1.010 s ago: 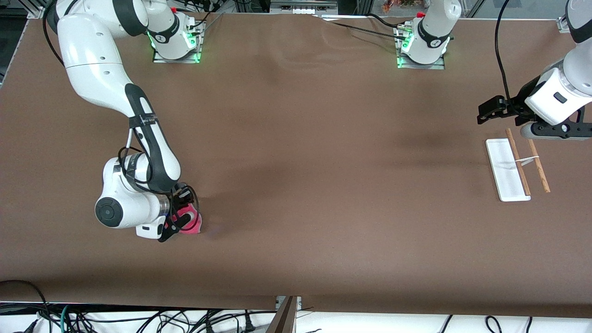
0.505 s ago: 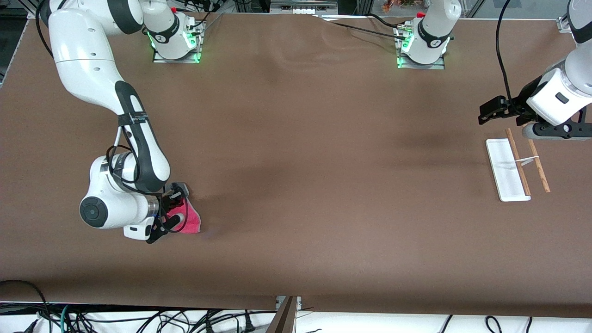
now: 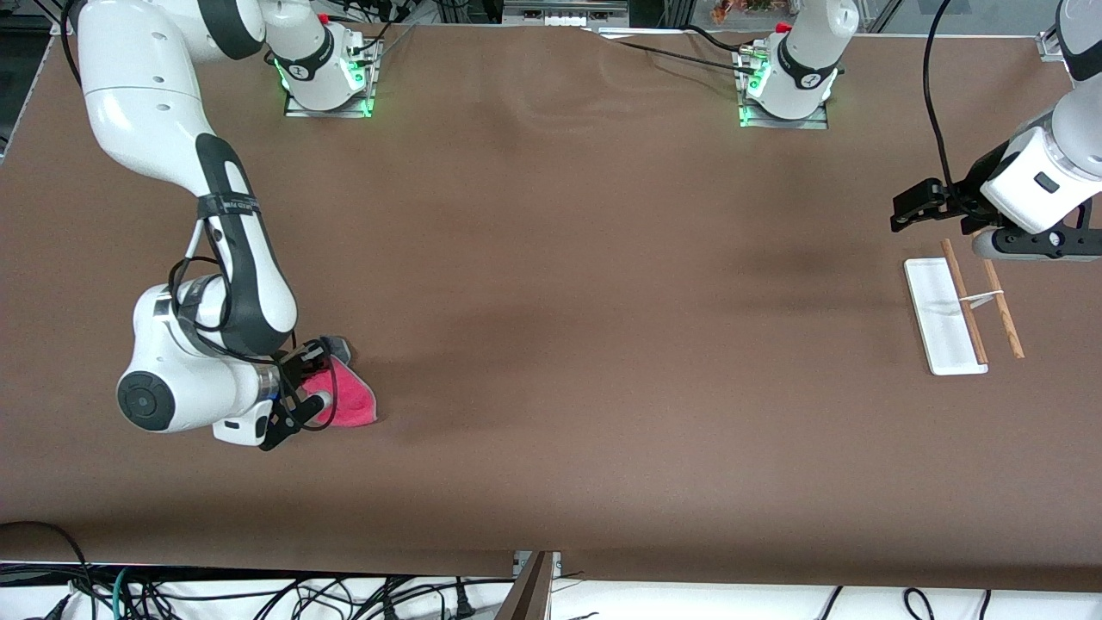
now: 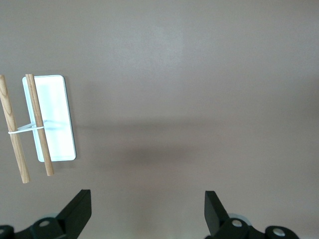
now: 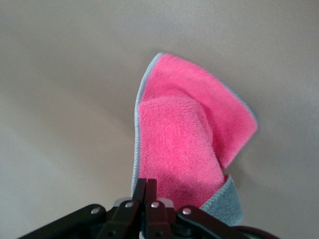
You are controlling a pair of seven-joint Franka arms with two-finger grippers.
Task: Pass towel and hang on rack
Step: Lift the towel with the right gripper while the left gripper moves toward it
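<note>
The towel (image 3: 351,402), pink-red with grey edging, lies near the right arm's end of the table, with one edge raised. My right gripper (image 3: 312,389) is shut on that edge. In the right wrist view the closed fingers (image 5: 148,188) pinch the towel (image 5: 182,144), whose pink face shows with a grey fold beside it. The rack (image 3: 944,317), a white base with two wooden rods (image 3: 965,301), stands at the left arm's end of the table. My left gripper (image 3: 914,207) is open and empty above the table beside the rack. The left wrist view shows the rack (image 4: 56,119) and the open fingers (image 4: 79,206).
Brown table surface (image 3: 603,344) spans between the towel and the rack. The arm bases (image 3: 327,77) stand along the edge farthest from the front camera. Cables hang below the table's near edge (image 3: 258,594).
My right gripper has moved toward the right arm's end of the table, pulling the pinched towel edge with it, so more of the pink face shows. The left arm has barely moved.
</note>
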